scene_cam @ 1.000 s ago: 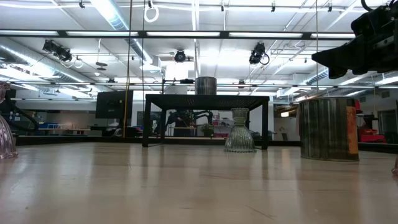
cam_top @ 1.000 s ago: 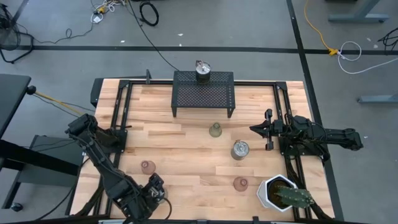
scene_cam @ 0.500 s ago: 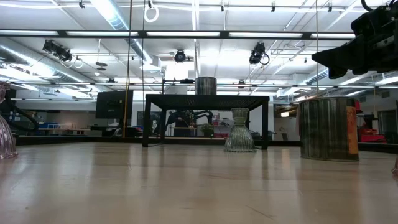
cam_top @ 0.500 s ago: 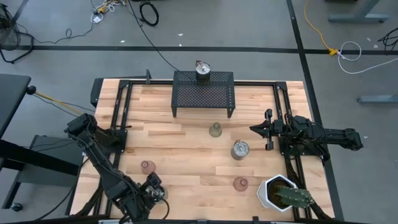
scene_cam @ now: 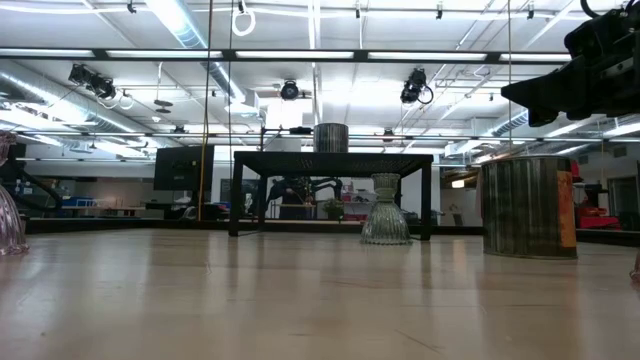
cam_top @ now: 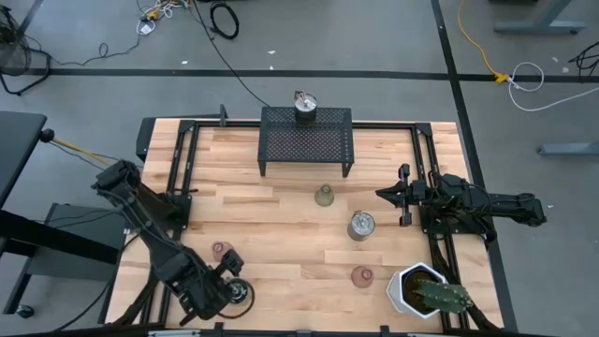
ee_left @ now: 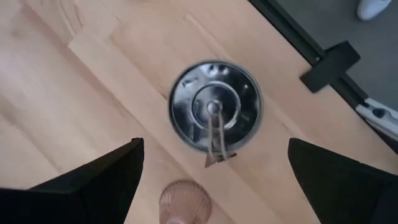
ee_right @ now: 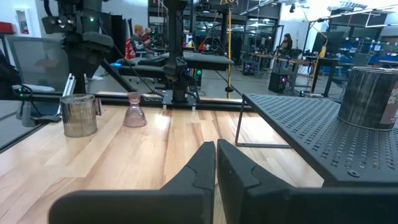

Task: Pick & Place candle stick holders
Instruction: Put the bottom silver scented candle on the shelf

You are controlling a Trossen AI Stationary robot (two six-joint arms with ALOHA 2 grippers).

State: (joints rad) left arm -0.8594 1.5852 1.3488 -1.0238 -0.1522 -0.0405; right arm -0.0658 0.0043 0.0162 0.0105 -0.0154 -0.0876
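Observation:
My left gripper point(cam_top: 231, 279) point(ee_left: 214, 186) hangs open over the table's near left corner, pointing steeply down. Below it stands a silvery candle stick holder point(cam_top: 242, 292) point(ee_left: 214, 106), seen from above ahead of the two fingers, untouched. A pink glass holder point(cam_top: 222, 250) point(ee_left: 185, 202) stands close by. Farther right stand an olive-green holder point(cam_top: 324, 195), a silvery one point(cam_top: 361, 225) and a second pink one point(cam_top: 361, 276). Another silvery holder point(cam_top: 305, 107) stands on the black mesh rack point(cam_top: 306, 140). My right gripper point(cam_top: 386, 195) point(ee_right: 216, 163) waits shut at the right edge.
A white hexagonal pot with a cactus point(cam_top: 426, 290) stands at the near right corner. The rack takes up the middle of the far edge. Black frame rails point(cam_top: 178, 168) run along both sides of the table. Bare wood point(cam_top: 281, 234) lies between the holders.
My left gripper has moved a little away from the table's near edge, still open and pointing down. The silvery holder near the front edge now shows more fully beside it. No holder has moved.

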